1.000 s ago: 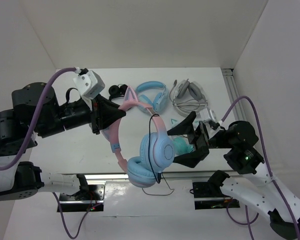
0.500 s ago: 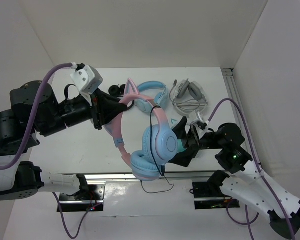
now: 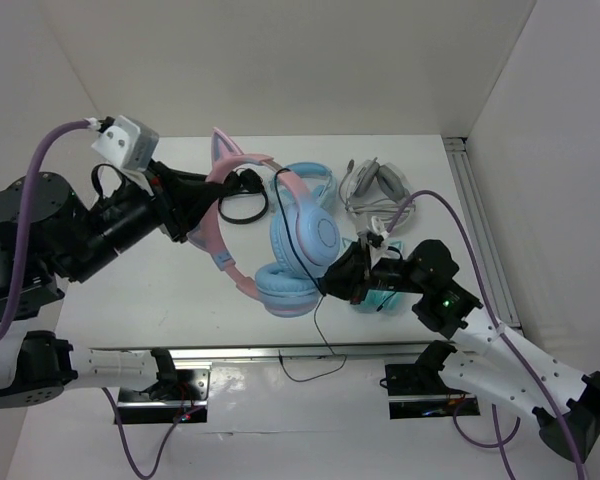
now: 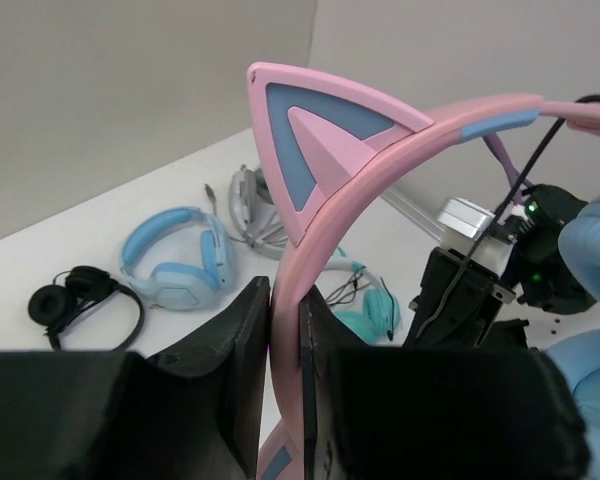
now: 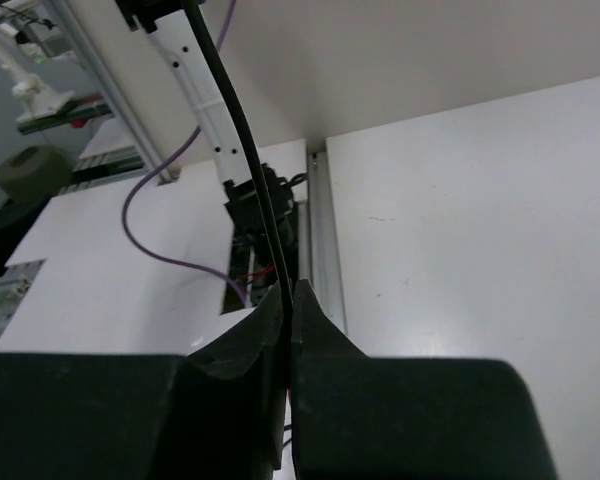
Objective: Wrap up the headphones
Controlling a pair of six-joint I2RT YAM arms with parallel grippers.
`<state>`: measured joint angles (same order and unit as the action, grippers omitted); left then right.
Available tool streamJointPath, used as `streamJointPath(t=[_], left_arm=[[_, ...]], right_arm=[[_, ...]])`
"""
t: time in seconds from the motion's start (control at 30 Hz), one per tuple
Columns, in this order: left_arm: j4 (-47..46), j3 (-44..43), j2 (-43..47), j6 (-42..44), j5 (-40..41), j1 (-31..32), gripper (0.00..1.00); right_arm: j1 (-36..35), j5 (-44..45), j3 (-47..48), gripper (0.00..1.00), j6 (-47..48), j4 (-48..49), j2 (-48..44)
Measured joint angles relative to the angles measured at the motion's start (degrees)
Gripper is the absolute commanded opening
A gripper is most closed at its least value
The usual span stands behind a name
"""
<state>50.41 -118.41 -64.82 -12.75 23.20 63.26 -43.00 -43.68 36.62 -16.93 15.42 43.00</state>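
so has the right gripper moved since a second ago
Yes. In the top view the right gripper has shifted left, away from the grey headphones, and its jaws have shut on the black cable.

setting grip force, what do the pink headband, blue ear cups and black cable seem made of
The pink headband looks like hard moulded plastic with a matte to satin finish, going by its crisp edges and flat colour. The blue ear cups are probably smooth plastic, given their soft, even sheen and rounded shape. The black cable seems to have a thin, slightly glossy rubbery sheath, and it bends in loose curves.
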Motion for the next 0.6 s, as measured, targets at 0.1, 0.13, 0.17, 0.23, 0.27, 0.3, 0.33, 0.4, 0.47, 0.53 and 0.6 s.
streamJointPath(t=[0.1, 0.13, 0.17, 0.23, 0.27, 0.3, 0.33, 0.4, 0.47, 0.53, 0.6], left_arm=[[0.1, 0.0, 1.3, 0.0, 3.0, 0.0, 0.00], [0.2, 0.0, 1.6, 0.0, 3.9, 0.0, 0.00], [0.2, 0.0, 1.7, 0.1, 4.9, 0.0, 0.00], [0.3, 0.0, 1.6, 0.3, 6.8, 0.0, 0.00], [0.3, 0.0, 1.3, 0.5, 7.7, 0.0, 0.00], [0.1, 0.0, 0.9, 0.7, 8.6, 0.0, 0.00], [0.0, 0.0, 0.5, 0.8, 9.3, 0.0, 0.00], [-1.3, 1.3, 0.1, 2.1, 10.7, 0.0, 0.00], [-2.1, 4.8, 0.2, 3.6, 11.7, 0.0, 0.00], [-3.0, 9.9, 0.6, 5.2, 12.7, 0.0, 0.00], [-3.1, 15.2, 1.0, 6.7, 13.5, -0.6, 0.00]], right_arm=[[0.0, 3.7, 0.0, 0.00, 0.8, 0.2, 0.0], [0.0, 5.1, 0.0, 0.00, 1.1, 0.1, 0.0], [0.0, 6.6, 0.2, 0.00, 1.7, -0.3, 0.0], [0.0, 10.1, 1.9, 0.00, 3.2, -2.6, 0.3], [0.0, 11.9, 3.4, 0.00, 4.0, -4.1, 0.7], [0.0, 14.6, 5.9, 0.00, 5.1, -6.6, 1.5], [0.0, 17.4, 8.5, 0.00, 6.3, -8.3, 2.8], [-0.2, 25.0, 15.8, 0.00, 8.3, -13.0, 6.3], [-0.2, 33.6, 24.3, 0.00, 10.7, -15.5, 11.5], [-0.2, 40.7, 31.7, 0.00, 13.5, -16.9, 16.2], [0.7, 46.1, 39.3, 0.00, 16.5, -17.9, 21.9]])
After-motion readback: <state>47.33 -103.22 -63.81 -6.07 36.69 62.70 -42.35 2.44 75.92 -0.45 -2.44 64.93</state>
